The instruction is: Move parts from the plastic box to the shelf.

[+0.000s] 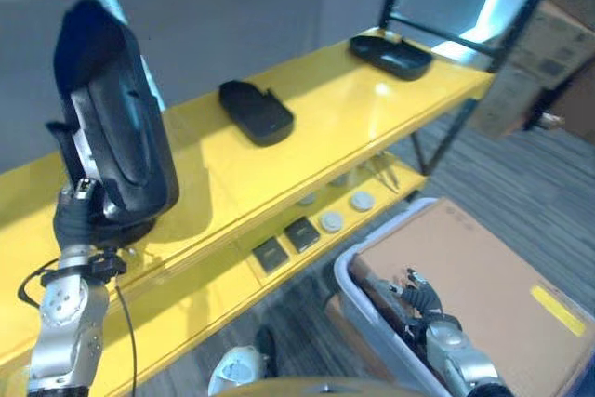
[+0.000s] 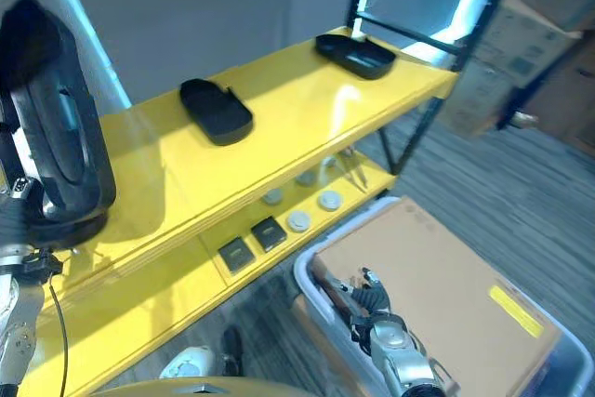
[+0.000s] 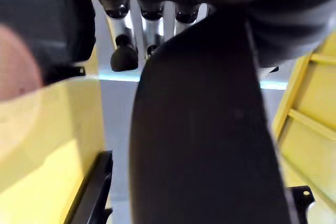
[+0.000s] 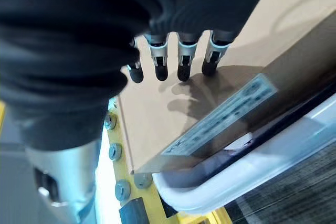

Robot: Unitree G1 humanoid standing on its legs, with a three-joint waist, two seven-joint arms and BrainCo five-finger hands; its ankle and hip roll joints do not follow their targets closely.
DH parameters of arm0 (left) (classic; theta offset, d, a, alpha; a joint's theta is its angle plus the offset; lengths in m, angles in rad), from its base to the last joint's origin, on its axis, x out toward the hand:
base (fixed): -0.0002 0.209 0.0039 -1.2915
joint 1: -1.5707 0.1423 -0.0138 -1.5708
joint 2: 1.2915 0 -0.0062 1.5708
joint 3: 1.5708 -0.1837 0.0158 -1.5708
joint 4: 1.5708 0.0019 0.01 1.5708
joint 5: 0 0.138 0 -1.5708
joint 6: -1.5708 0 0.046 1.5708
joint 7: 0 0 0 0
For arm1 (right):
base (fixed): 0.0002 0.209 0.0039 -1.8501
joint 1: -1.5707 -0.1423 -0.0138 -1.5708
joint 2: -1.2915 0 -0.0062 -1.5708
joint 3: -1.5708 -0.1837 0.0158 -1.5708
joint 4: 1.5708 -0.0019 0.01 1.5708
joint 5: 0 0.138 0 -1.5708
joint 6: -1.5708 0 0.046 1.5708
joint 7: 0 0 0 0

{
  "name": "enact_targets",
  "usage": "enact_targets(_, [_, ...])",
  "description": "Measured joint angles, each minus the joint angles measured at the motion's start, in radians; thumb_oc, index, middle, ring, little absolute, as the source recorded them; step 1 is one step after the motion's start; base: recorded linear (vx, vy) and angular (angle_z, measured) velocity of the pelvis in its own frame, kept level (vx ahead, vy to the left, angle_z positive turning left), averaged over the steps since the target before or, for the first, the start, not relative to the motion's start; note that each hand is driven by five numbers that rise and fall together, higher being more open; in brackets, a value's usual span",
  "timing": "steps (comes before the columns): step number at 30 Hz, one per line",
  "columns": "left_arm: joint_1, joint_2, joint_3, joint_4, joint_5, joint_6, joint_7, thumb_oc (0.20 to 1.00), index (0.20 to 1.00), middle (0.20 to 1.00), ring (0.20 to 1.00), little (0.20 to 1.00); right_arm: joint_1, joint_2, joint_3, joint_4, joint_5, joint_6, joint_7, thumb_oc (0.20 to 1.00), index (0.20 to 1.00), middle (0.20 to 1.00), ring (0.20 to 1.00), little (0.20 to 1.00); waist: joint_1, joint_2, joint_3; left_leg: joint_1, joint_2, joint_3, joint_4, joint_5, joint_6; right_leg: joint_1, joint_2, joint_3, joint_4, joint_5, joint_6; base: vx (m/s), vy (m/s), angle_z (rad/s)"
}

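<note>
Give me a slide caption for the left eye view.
Left hand holds a black part upright over the yellow shelf.

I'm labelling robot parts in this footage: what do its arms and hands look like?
Both arms are silver-grey metal. The left hand and right hand have dark ribbed covers over back and wrist, with silver fingers ending in dark tips.

A large black moulded part (image 1: 119,118) is held upright above the left end of the yellow shelf (image 1: 353,113), gripped near its lower end by the left hand (image 1: 76,216). Two more black parts are laid flat on the shelf's top board: one (image 1: 255,111) near the middle, one (image 1: 390,55) close to the right end by the dark upright. A pale plastic box (image 1: 367,309) is seen on the floor before the shelf, a brown cardboard box sitting inside it.
</note>
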Motion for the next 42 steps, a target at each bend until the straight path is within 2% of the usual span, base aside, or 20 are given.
enact_targets(2, [-0.006,0.018,0.027,-0.027,0.000,0.008,-0.010,0.200,0.200,0.200,0.200,0.200,-0.039,-0.017,0.011,0.012,-0.015,0.001,-0.003,1.000,1.000,1.000,1.000,1.000,0.023,0.041,0.024,0.066,0.012,-0.076,0.005,0.143,0.055,-0.003,0.013,0.038,0.057,-0.002,0.035,-0.06,0.156,0.46])
enact_targets(5, [-0.011,0.052,0.044,-0.030,-0.002,0.009,-0.015,0.200,0.200,0.200,0.200,0.200,-0.063,0.008,0.061,0.025,-0.037,0.006,0.005,1.000,1.000,1.000,1.000,1.000,0.031,0.057,0.028,0.087,0.013,-0.111,-0.003,0.135,0.073,-0.034,0.053,0.116,0.021,-0.029,0.053,-0.07,0.160,0.42])
enact_targets(8, [0.001,0.075,0.077,-0.031,-0.003,0.014,-0.024,0.200,0.200,0.200,0.200,0.200,-0.085,0.101,0.127,0.057,-0.047,0.030,0.026,1.000,1.000,1.000,1.000,1.000,0.089,0.048,0.015,0.071,-0.010,-0.138,-0.002,0.126,0.047,-0.064,0.072,0.138,-0.042,0.061,0.047,-0.12,0.263,0.36])
enact_targets(11, [-0.015,0.076,0.043,-0.028,-0.002,0.023,-0.031,0.200,0.200,0.200,0.200,0.200,-0.045,0.114,0.147,0.133,-0.051,0.069,0.025,1.000,1.000,1.000,1.000,1.000,0.062,0.090,0.015,0.056,-0.045,-0.254,0.006,0.140,0.075,-0.111,0.010,0.165,0.207,0.068,0.054,-0.07,0.135,0.89])
enact_targets(12, [-0.034,0.080,0.016,-0.030,-0.002,0.023,-0.032,0.200,0.200,0.200,0.200,0.200,-0.020,0.114,0.149,0.143,-0.051,0.080,0.026,1.000,1.000,1.000,1.000,1.000,0.042,0.091,0.015,0.066,-0.051,-0.310,0.006,0.137,0.082,-0.138,0.007,0.231,0.291,0.044,0.062,-0.01,-0.027,1.71])
enact_targets(13, [-0.039,0.095,0.001,-0.036,-0.001,0.017,-0.032,0.200,0.200,0.200,0.200,0.200,-0.002,0.118,0.149,0.159,-0.051,0.089,0.036,1.000,1.000,1.000,1.000,1.000,0.023,0.086,0.017,0.063,-0.054,-0.356,0.005,0.147,0.067,-0.173,0.051,0.334,0.326,-0.013,0.076,0.08,-0.033,1.48])
enact_targets(15, [-0.059,0.100,-0.021,-0.024,0.002,0.017,-0.018,0.200,0.200,0.200,0.200,0.200,0.006,0.111,0.132,0.217,-0.051,0.089,0.065,1.000,1.000,1.000,1.000,1.000,-0.003,0.068,0.026,0.053,-0.063,-0.435,0.005,0.147,0.066,-0.208,0.167,0.480,0.269,-0.063,0.057,0.10,-0.040,1.48])
enact_targets(17, [-0.071,0.083,-0.066,-0.012,0.018,0.030,0.006,0.200,0.200,0.200,0.200,0.200,0.003,0.097,0.094,0.316,-0.052,0.090,0.080,1.000,1.000,1.000,1.000,1.000,-0.028,0.063,0.026,0.042,-0.078,-0.505,0.005,0.135,0.049,-0.219,0.277,0.539,0.159,-0.077,0.002,0.13,-0.033,1.50])
enact_targets(19, [-0.066,0.051,-0.090,-0.001,0.042,0.033,0.014,0.200,0.200,0.200,0.200,0.200,0.000,0.091,0.068,0.407,-0.052,0.087,0.099,1.000,1.000,1.000,1.000,1.000,-0.034,0.038,0.025,0.012,-0.105,-0.513,0.028,0.002,-0.079,-0.242,0.352,0.582,0.017,-0.052,-0.045,0.12,-0.020,1.29])
enact_targets(20, [-0.066,0.062,-0.090,0.002,0.049,0.034,0.015,0.200,0.200,0.200,0.200,0.200,-0.004,0.100,0.065,0.432,-0.056,0.086,0.105,1.000,1.000,1.000,1.000,1.000,-0.049,-0.034,0.033,-0.016,-0.163,-0.523,0.149,-0.003,0.008,-0.261,0.301,0.607,0.011,0.022,-0.107,0.15,-0.053,1.29])
enact_targets(21, [-0.034,0.044,-0.086,-0.003,0.053,0.036,0.014,0.200,0.200,0.200,0.200,0.200,-0.001,0.075,0.037,0.451,-0.080,0.086,0.122,1.000,1.000,1.000,1.000,1.000,-0.046,0.013,0.041,0.006,-0.094,-0.510,0.194,0.045,0.062,-0.288,0.313,0.589,0.102,0.012,-0.078,0.12,-0.056,0.98])
enact_targets(23, [-0.009,0.012,-0.089,0.001,0.076,0.046,0.024,0.200,0.200,0.200,0.200,0.200,-0.005,0.063,0.041,0.458,-0.114,0.087,0.148,1.000,1.000,1.000,1.000,1.000,-0.018,0.047,0.040,0.047,-0.100,-0.510,0.118,0.049,0.039,-0.282,0.315,0.600,0.110,-0.001,-0.064,0.10,-0.049,0.38])
enact_targets(30, [-0.009,0.011,-0.090,-0.003,0.089,0.050,0.069,0.200,0.200,0.200,0.200,0.200,-0.076,0.058,0.048,0.440,-0.155,0.077,0.185,1.000,1.000,1.000,1.000,1.000,-0.011,0.052,0.021,0.073,-0.079,-0.435,0.053,0.087,-0.015,-0.249,0.313,0.601,0.047,0.016,-0.075,0.12,-0.045,0.15])
enact_targets(35, [-0.009,0.011,-0.092,-0.003,0.090,0.059,0.085,0.200,0.200,0.200,0.200,0.200,-0.043,0.058,0.073,0.440,-0.204,0.089,0.216,1.000,1.000,1.000,1.000,1.000,-0.044,0.041,-0.012,0.083,-0.069,-0.433,0.047,0.087,-0.016,-0.234,0.323,0.598,0.029,0.017,-0.077,0.05,-0.015,-0.06])
enact_targets(36, [-0.014,0.010,-0.094,-0.003,0.090,0.062,0.084,0.200,0.200,0.200,0.200,0.200,-0.021,0.058,0.073,0.451,-0.208,0.087,0.219,1.000,1.000,1.000,1.000,1.000,-0.052,0.039,-0.011,0.071,-0.069,-0.438,0.053,0.096,-0.032,-0.218,0.333,0.589,0.017,0.028,-0.089,-0.05,0.021,0.34])
enact_targets(37, [-0.038,0.009,-0.116,0.005,0.089,0.074,0.082,0.200,0.200,0.200,0.200,0.200,0.001,0.060,0.075,0.462,-0.208,0.085,0.218,1.000,1.000,1.000,1.000,1.000,-0.072,0.037,-0.009,0.049,-0.070,-0.447,0.065,0.072,-0.124,-0.191,0.322,0.554,-0.038,0.064,-0.125,-0.05,0.052,0.59])
enact_targets(38, [-0.065,0.010,-0.134,0.013,0.089,0.080,0.080,0.200,0.200,0.200,0.200,0.200,0.011,0.064,0.086,0.473,-0.208,0.086,0.217,1.000,1.000,1.000,1.000,1.000,-0.080,0.006,-0.002,0.041,-0.060,-0.382,0.106,0.007,-0.139,-0.165,0.289,0.524,-0.099,0.100,-0.141,-0.03,0.078,0.79])
enact_targets(39, [-0.088,0.010,-0.141,0.012,0.088,0.085,0.072,0.200,0.200,0.200,0.200,0.200,0.009,0.076,0.086,0.512,-0.207,0.087,0.216,1.000,1.000,1.000,1.000,1.000,-0.089,-0.023,0.015,0.007,-0.039,-0.328,0.173,-0.005,-0.072,-0.154,0.264,0.506,-0.124,0.116,-0.141,-0.01,0.186,0.61])
enact_targets(40, [-0.102,0.010,-0.144,0.012,0.086,0.091,0.064,0.200,0.200,0.200,0.200,0.200,0.005,0.082,0.083,0.558,-0.207,0.084,0.214,1.000,1.000,1.000,1.000,1.000,-0.098,-0.037,0.029,-0.010,0.040,-0.329,0.213,-0.008,-0.074,-0.150,0.250,0.501,-0.132,0.117,-0.140,0.01,0.250,0.45])
enact_targets(42, [-0.104,0.007,-0.145,0.012,0.084,0.093,0.063,0.200,0.200,0.200,0.200,0.200,-0.008,0.060,0.079,0.576,-0.208,0.076,0.202,1.000,1.000,1.000,1.000,1.000,-0.112,0.006,0.053,0.025,0.135,-0.366,0.178,0.009,-0.102,-0.120,0.255,0.498,-0.140,0.120,-0.128,0.03,0.305,0.14])
